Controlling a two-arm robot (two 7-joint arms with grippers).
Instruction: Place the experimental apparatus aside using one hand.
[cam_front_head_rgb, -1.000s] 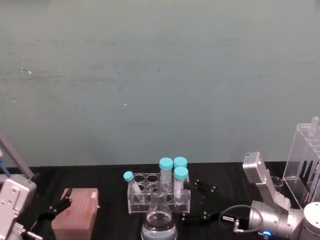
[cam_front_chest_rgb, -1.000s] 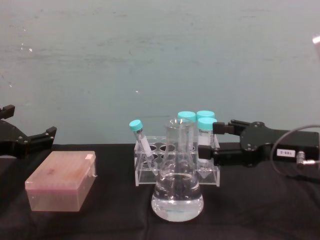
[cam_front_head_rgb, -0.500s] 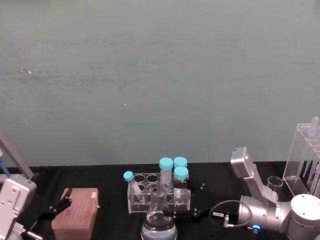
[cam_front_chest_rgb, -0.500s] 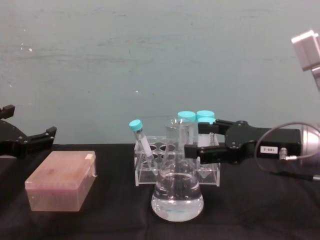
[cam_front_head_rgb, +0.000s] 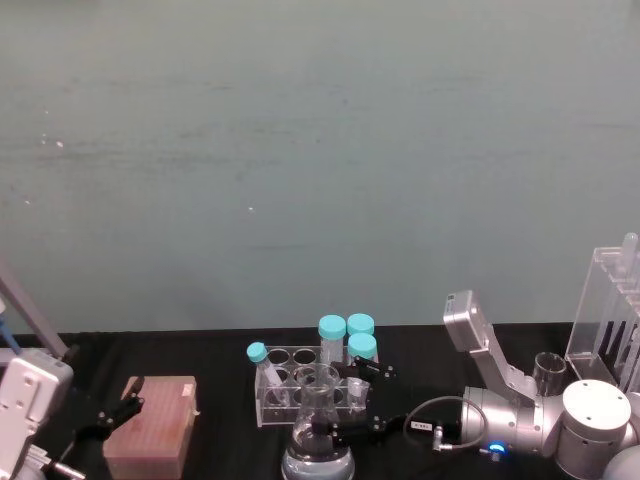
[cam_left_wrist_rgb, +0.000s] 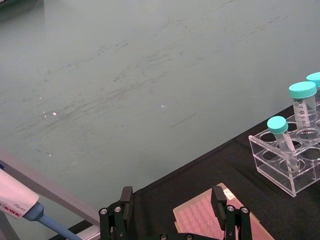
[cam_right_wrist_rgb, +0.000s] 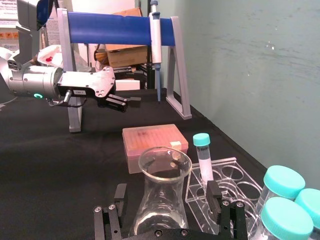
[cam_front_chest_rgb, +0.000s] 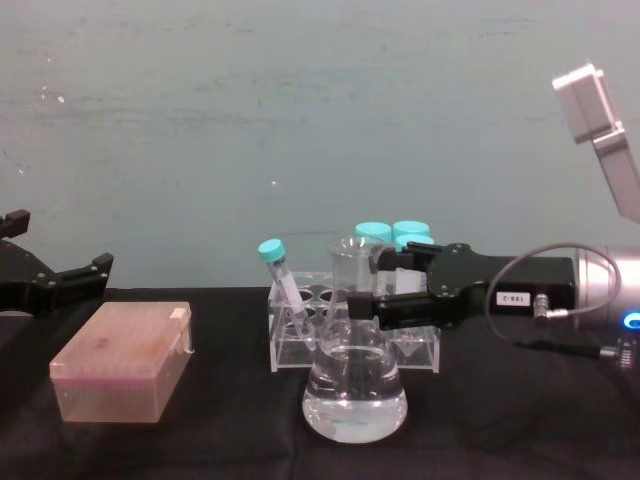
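At near centre of the table (cam_front_chest_rgb: 200, 445): flask (cam_front_chest_rgb: 355, 385), part-filled, not yet gripped. Right gripper (cam_front_chest_rgb: 385, 290) sits at its neck, jaws wide on either side. Far right: tall rack (cam_front_head_rgb: 610, 320) and beaker (cam_front_head_rgb: 548, 372), apparently already aside. Left gripper (cam_left_wrist_rgb: 172, 195) is parked left, jaws wide.

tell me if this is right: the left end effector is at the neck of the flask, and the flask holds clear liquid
Wrong arm: the right end effector is at the neck of the flask, as the chest view shows. The flask does hold clear liquid.
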